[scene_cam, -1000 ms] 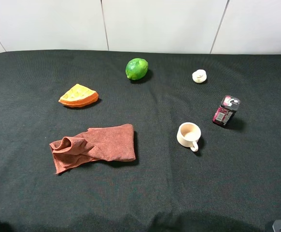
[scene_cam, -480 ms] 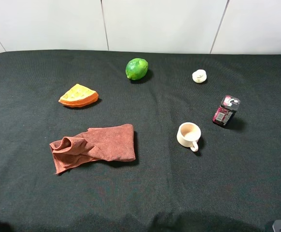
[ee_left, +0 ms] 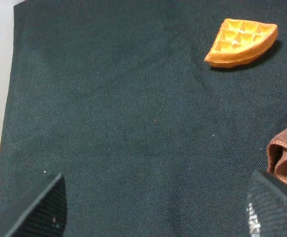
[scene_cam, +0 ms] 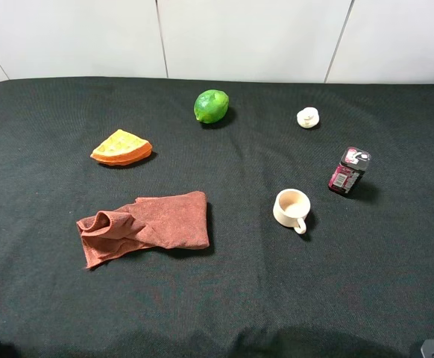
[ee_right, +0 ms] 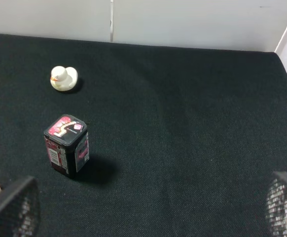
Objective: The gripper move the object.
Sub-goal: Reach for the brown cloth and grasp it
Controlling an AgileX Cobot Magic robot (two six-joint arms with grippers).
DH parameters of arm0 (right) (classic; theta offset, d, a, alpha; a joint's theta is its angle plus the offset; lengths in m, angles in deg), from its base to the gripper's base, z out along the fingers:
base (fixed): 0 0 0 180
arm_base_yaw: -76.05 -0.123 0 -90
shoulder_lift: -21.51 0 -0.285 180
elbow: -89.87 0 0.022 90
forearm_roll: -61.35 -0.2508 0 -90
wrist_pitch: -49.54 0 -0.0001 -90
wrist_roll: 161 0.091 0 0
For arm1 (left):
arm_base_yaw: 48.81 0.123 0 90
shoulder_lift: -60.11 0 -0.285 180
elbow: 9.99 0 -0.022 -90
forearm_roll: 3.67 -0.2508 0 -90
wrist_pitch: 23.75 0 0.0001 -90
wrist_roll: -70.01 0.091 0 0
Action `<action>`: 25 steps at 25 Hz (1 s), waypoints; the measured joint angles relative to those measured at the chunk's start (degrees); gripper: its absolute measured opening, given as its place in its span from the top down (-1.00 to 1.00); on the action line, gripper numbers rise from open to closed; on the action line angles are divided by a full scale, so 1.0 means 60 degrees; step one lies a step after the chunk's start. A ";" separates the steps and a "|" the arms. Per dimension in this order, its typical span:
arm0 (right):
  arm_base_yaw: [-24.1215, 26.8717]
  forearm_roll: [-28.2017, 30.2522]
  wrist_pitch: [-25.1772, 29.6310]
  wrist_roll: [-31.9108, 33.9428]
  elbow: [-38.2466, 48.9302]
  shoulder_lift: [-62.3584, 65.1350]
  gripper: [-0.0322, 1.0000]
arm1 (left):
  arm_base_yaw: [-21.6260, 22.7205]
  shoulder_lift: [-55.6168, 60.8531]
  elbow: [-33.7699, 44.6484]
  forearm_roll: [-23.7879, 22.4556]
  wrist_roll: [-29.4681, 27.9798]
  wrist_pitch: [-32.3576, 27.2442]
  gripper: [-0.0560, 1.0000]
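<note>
The rust-brown towel (scene_cam: 144,227) lies on the black-covered bench (scene_cam: 224,298), left of the middle and toward the near edge. Its left end is bunched and its right part is flatter. An orange waffle wedge (scene_cam: 121,147) sits behind it, apart from it, and a cream cup (scene_cam: 291,209) stands well off to its right. Farther back are a lime (scene_cam: 211,106), a small white duck (scene_cam: 307,117) and a dark tin (scene_cam: 349,171).

The left end effector (ee_left: 156,212) has its fingers wide apart over bare cloth, gripping nothing, with the towel's edge near one finger. The right end effector (ee_right: 148,207) is also spread apart and empty, near the tin.
</note>
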 joint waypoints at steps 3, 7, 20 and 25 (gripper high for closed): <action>0.0000 0.0000 0.0000 0.0000 0.0000 0.0000 -0.41 | 0.0000 0.0000 0.0000 0.0007 0.0000 0.0000 -0.75; 0.0000 0.0000 0.0000 0.0000 0.0000 0.0000 -0.41 | 0.0000 0.0000 0.0000 0.0007 0.0000 0.0000 -0.89; 0.0000 0.0000 0.0000 0.0000 0.0000 0.0000 -0.41 | 0.0000 -0.4044 -0.0869 0.0007 0.0276 -0.0499 -0.95; 0.0000 0.0000 0.0000 0.0000 0.0000 0.0000 -0.41 | 0.0000 -0.5865 -0.1626 0.0185 0.0410 -0.0510 -0.95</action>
